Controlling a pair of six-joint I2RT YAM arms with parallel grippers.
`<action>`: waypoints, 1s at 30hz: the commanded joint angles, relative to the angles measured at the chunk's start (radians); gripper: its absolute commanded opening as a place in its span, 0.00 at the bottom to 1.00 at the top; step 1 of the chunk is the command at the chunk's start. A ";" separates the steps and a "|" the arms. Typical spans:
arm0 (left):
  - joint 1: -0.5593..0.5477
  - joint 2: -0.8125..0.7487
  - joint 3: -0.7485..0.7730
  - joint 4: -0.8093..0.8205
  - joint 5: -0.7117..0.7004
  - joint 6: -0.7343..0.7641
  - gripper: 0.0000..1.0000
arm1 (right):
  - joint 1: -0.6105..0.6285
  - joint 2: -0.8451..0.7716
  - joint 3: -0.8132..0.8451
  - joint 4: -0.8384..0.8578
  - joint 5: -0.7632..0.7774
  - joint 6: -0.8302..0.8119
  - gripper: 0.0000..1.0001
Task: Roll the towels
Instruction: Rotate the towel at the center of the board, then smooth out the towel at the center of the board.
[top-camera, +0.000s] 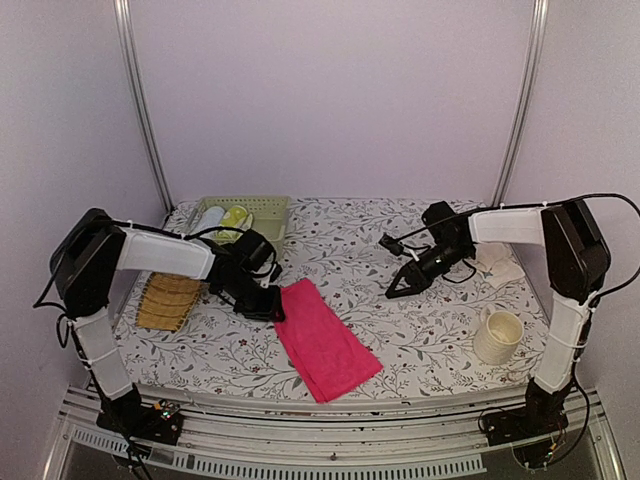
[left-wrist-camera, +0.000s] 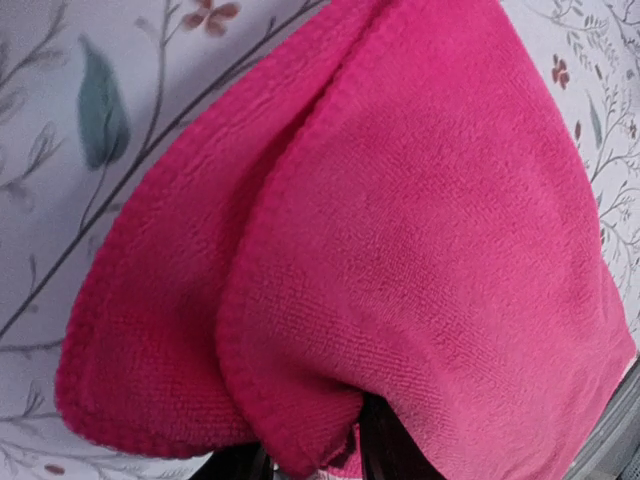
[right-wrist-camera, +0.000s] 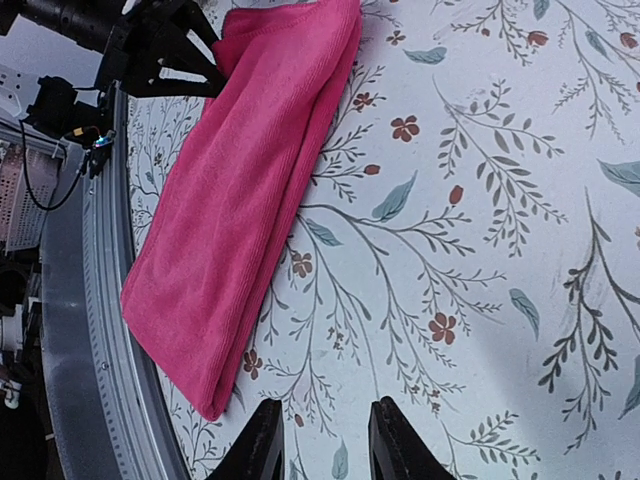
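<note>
Step in hand: straightening the pink towel (top-camera: 325, 340). It lies folded in a long strip on the floral table (top-camera: 420, 330), near the front edge, between your two arms.

- Your left gripper (top-camera: 262, 302) sits at the towel's far-left end, jaws partly open. The left wrist view shows that edge lifted and doubled over the dark fingers (left-wrist-camera: 385, 455).
- Your right gripper (top-camera: 402, 286) hangs over bare table, well apart from the towel, jaws parted with nothing between them.

Next move, as I judge it: turn the folded towel straight on the table, still flat. Bring the right gripper across to straighten the other side, or the roll will likely go crooked.

Count:
- Towels, two: the pink one, and a cream-white towel (top-camera: 503, 266) at far right, partly behind the right arm, not yet rolled.
- Mug (top-camera: 497, 337), one.
- Straw mat (top-camera: 168, 300), one, beside the left arm.
- Green basket (top-camera: 262, 205), one, back left, holding two pale rolled items. You cannot tell what they are.
</note>
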 joint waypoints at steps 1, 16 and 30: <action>-0.019 0.179 0.219 0.050 0.059 0.073 0.31 | -0.026 -0.015 -0.010 0.037 0.045 -0.003 0.32; -0.021 0.119 0.380 -0.004 -0.073 0.155 0.37 | -0.039 -0.084 0.032 0.013 0.046 0.003 0.32; -0.227 -0.136 -0.077 0.314 0.035 0.114 0.27 | 0.084 0.200 0.464 -0.159 -0.010 0.094 0.30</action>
